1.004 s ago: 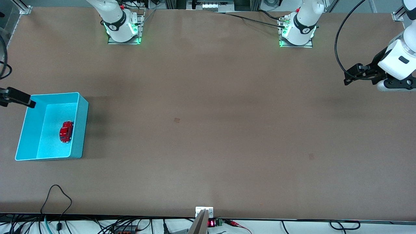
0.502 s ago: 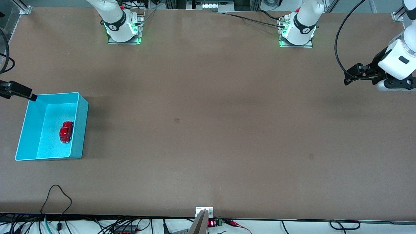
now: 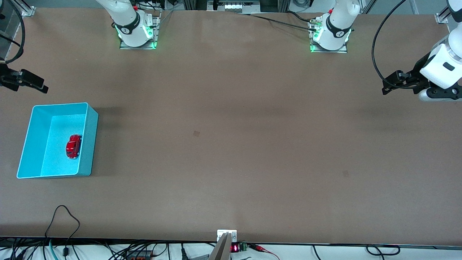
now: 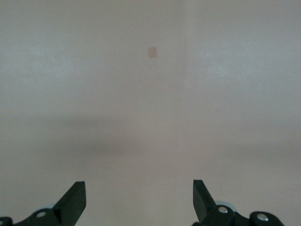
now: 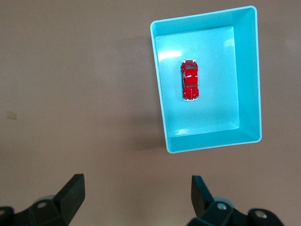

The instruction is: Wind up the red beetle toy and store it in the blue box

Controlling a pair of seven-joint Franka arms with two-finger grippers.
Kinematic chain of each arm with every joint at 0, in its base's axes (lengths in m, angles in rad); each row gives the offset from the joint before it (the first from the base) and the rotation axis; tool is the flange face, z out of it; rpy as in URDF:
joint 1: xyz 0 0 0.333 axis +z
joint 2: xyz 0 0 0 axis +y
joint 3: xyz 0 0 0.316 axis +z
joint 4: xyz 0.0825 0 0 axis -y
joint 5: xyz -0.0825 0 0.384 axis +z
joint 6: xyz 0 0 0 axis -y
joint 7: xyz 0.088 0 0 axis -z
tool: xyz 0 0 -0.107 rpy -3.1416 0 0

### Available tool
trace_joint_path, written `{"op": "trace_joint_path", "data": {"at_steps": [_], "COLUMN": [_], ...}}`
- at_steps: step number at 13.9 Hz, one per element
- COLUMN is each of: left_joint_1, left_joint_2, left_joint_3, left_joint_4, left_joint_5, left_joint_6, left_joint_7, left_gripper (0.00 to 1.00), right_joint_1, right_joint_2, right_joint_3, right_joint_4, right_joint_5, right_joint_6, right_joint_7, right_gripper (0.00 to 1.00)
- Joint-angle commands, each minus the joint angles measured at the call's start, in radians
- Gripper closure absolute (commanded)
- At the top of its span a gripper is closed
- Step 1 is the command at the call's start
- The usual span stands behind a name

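Red beetle toy (image 3: pixel 73 146) sits on the speckled floor of the blue box (image 3: pixel 91 144), close along the wall toward the middle of the surface (image 3: pixel 231 144), near the right arm's end. The right hand (image 3: pixel 34 83) hangs empty with fingers spread wide, over bare surface just off the box's edge farthest from the front camera. The left hand (image 3: pixel 387 86) waits, also spread wide and empty, over the left arm's end. The storing looks done. One risk remains: a low sweep of the right arm could clip the box rim and shove it, tipping the toy.
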Motion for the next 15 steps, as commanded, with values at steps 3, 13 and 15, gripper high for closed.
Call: {"op": "trace_joint_path", "data": {"at_steps": [3,13,15], "left_joint_1": [0.009,0.009,0.009], "left_joint_2": [0.006,0.006,0.006], "left_joint_3": [-0.001,-0.001,-0.001], "left_joint_4": [0.023,0.022,0.022], "left_joint_5": [-0.016,-0.016,-0.016], "left_joint_6": [-0.020,-0.020,-0.020], "left_joint_7": [0.006,0.011,0.012], "left_gripper": [0.00,0.00,0.00], "right_joint_1": [0.004,0.004,0.005], "right_joint_2": [-0.044,-0.045,-0.044], "right_joint_3": [0.008,0.006,0.008], "right_joint_4": [-0.031,-0.021,-0.021], "right_joint_5": [-0.017,-0.015,-0.015], "right_joint_6": [0.023,-0.025,-0.026], "right_joint_7": [0.019,0.008,0.019], "right_gripper": [0.00,0.00,0.00]}}
